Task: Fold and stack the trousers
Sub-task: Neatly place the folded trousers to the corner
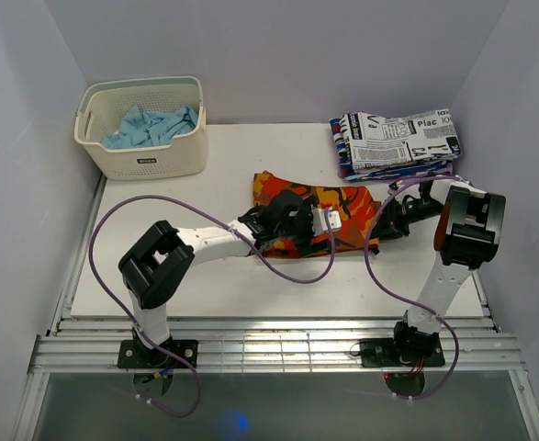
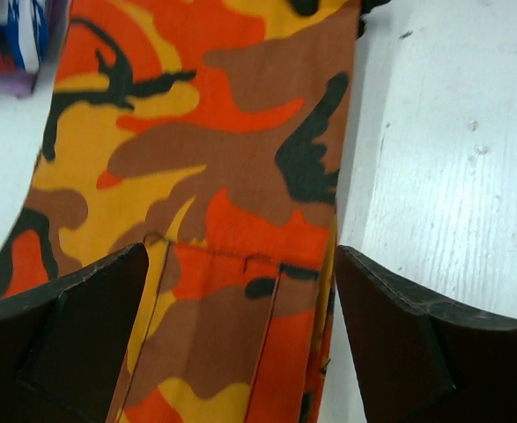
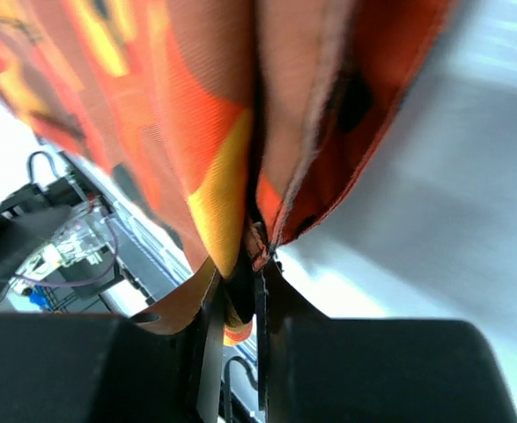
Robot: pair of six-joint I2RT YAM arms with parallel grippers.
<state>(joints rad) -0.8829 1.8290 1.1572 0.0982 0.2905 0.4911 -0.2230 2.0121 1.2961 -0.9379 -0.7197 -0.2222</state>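
Note:
Orange camouflage trousers lie folded in the middle of the white table. My left gripper is open just above them; in the left wrist view the cloth fills the gap between the fingers. My right gripper is shut on the trousers' right edge; in the right wrist view the cloth is pinched between the fingertips. A stack of folded black-and-white printed trousers sits at the back right.
A white basket with blue cloth stands at the back left. Purple cables loop from both arms over the table. White walls close in on three sides.

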